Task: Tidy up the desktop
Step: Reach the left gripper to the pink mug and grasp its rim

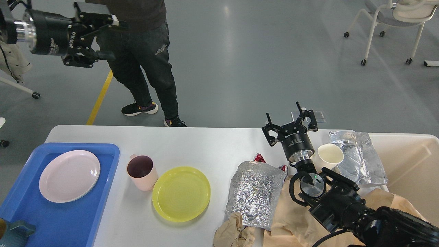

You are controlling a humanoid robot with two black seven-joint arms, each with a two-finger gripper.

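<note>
The white desktop (pixel 205 147) carries a pink cup (pixel 141 171), a yellow plate (pixel 181 193), a crumpled foil bag (pixel 255 193), a red wrapper (pixel 259 157), a white paper cup (pixel 330 156), a second foil bag (pixel 358 159) and brown paper (pixel 295 216). A pink plate (pixel 69 175) lies in the blue tray (pixel 68 219) at the left. My left gripper (pixel 111 39) hangs open and empty high at the upper left, beyond the table's far edge. My right gripper (pixel 289 120) is open and empty above the far edge, just left of the paper cup.
A beige bin (pixel 408 164) stands at the table's right end. A teal mug (pixel 10 233) sits in the tray's near left corner. A person (pixel 144 58) stands on the floor behind the table. A wheeled chair (pixel 387 20) is at the far right.
</note>
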